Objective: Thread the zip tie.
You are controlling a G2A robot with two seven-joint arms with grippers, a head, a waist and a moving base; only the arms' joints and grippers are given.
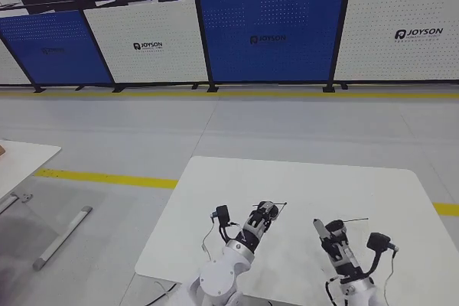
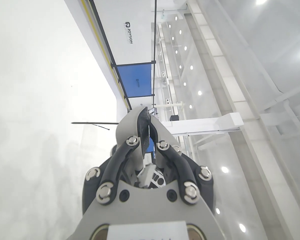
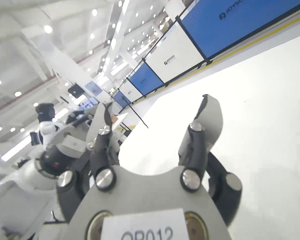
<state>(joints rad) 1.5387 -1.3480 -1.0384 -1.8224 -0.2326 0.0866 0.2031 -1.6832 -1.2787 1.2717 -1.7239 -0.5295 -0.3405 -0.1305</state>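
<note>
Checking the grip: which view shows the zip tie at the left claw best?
Left wrist view: the zip tie juts sideways from the shut left claw, clearly outlined. In the top view it is tiny. The right wrist view has a thin line; same tie or not, unclear.

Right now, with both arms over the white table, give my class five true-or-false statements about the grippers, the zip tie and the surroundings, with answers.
1. The left gripper is shut on a thin black zip tie. True.
2. The right gripper is clamped shut. False: its fingers stand wide apart.
3. The flat rectangular table is dark wood. False: its top is white.
4. Blue and white perforated panels stand on the floor beyond the table. True.
5. Both grippers are at the table's far edge. False: they are over the middle part of the table.
</note>
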